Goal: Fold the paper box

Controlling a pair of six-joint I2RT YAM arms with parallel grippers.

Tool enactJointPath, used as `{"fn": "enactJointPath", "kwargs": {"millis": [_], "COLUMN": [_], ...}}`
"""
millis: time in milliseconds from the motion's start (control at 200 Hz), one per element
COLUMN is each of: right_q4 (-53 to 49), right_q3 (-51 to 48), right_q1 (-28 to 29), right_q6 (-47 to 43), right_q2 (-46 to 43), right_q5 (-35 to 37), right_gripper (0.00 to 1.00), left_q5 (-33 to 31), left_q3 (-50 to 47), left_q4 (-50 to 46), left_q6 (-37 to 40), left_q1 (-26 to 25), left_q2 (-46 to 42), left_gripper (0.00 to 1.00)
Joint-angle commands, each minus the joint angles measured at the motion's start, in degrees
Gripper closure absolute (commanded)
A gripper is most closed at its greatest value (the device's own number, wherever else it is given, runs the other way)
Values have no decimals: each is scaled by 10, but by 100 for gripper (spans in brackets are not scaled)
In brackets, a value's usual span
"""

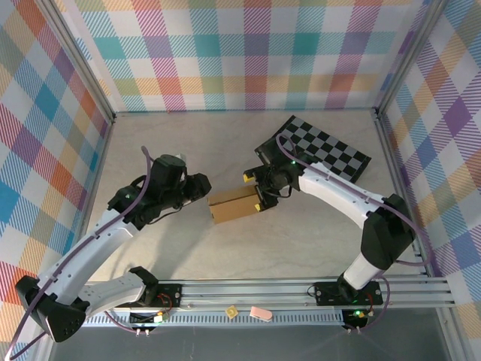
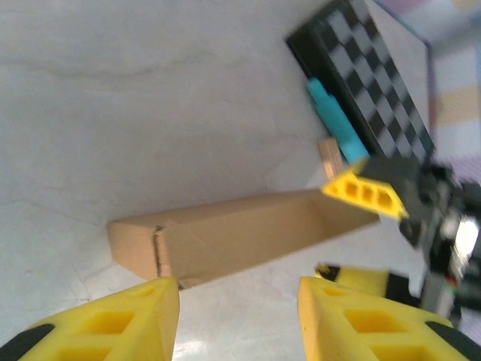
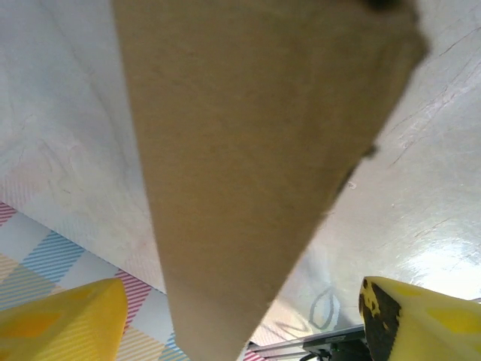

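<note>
The paper box (image 1: 233, 204) lies in the middle of the table as a brown cardboard shape folded into a long closed form, unmarked. My left gripper (image 1: 204, 188) hovers just off its left end. In the left wrist view its yellow fingers (image 2: 120, 323) stand open (image 2: 239, 323) over bare table, short of the box (image 2: 225, 233). My right gripper (image 1: 255, 190) is at the box's right end, one yellow finger on each side of it. In the right wrist view the box (image 3: 248, 150) runs between the wide-open jaws (image 3: 240, 323), with a gap to both fingers.
A black-and-grey checkered board (image 1: 323, 150) lies at the back right, with a teal object (image 2: 334, 116) and a small tan block (image 2: 328, 156) along its near edge. Plaid walls enclose the table. Small yellow (image 1: 231, 310) and pink (image 1: 260, 313) pieces sit on the front rail.
</note>
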Motion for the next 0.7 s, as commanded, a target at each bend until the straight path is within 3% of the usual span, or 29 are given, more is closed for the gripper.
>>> {"fn": "enactJointPath", "kwargs": {"millis": [0,150,425,700], "right_q4": [-41,-36,-20,96], "right_q3": [25,30,26,-28], "right_q1": [1,3,4,3], "right_q6": [20,25,13,-83], "right_q2": [25,45,62,34], "right_q5": [11,7,4,-19], "right_gripper": [23,28,41,49], "left_q5": [123,172,156,147], "left_q3": [-3,8,3,1], "left_q4": [55,43,16,-1], "left_q6": [153,190,193,196], "left_q1": [4,3,3,3], "left_q2": [-24,-38,-68,-77], "left_gripper": [56,56,57,57]}}
